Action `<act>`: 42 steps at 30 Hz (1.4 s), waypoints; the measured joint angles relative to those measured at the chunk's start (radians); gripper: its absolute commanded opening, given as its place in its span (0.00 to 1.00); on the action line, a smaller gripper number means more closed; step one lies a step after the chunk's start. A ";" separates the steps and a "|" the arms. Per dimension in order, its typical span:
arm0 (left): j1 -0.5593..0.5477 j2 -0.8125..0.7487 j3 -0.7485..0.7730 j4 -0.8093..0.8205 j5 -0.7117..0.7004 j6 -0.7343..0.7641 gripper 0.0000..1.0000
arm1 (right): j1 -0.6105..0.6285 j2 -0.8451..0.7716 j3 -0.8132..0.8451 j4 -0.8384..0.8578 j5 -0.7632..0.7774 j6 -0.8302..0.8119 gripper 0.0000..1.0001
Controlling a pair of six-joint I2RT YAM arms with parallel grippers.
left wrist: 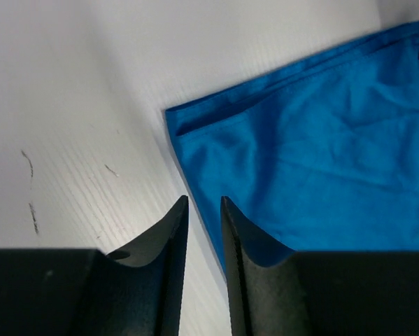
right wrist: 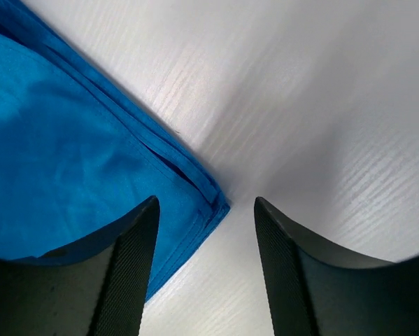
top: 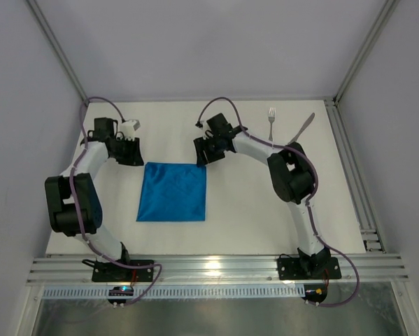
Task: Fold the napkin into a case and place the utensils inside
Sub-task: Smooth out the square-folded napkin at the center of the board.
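Observation:
The bright blue napkin [top: 173,192] lies flat left of the table's middle, folded into a layered square. My left gripper [top: 133,158] hovers just beyond its far left corner. In the left wrist view the gripper [left wrist: 203,200] is open only a narrow gap and empty, over the napkin's [left wrist: 321,154] left edge. My right gripper [top: 202,155] is at the far right corner. In the right wrist view it [right wrist: 206,203] is wide open and empty, straddling the napkin's [right wrist: 69,161] corner. The fork [top: 271,120] and knife [top: 303,126] lie at the far right.
The white table [top: 251,210] is bounded by grey walls, with an aluminium rail [top: 216,267] along the near edge and a frame strip [top: 352,175] on the right. The arms' cables loop above the far part of the table.

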 measured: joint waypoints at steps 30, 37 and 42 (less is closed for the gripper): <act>-0.100 0.004 -0.189 -0.116 -0.113 0.140 0.15 | 0.407 -0.423 -0.851 0.599 0.080 0.494 0.04; -0.100 -0.003 -0.183 -0.126 -0.090 0.145 0.30 | 0.407 -0.497 -0.886 0.503 0.098 0.473 0.04; -0.100 -0.096 -0.156 -0.171 -0.026 0.154 0.32 | 0.407 -0.532 -0.809 0.405 0.105 0.436 0.04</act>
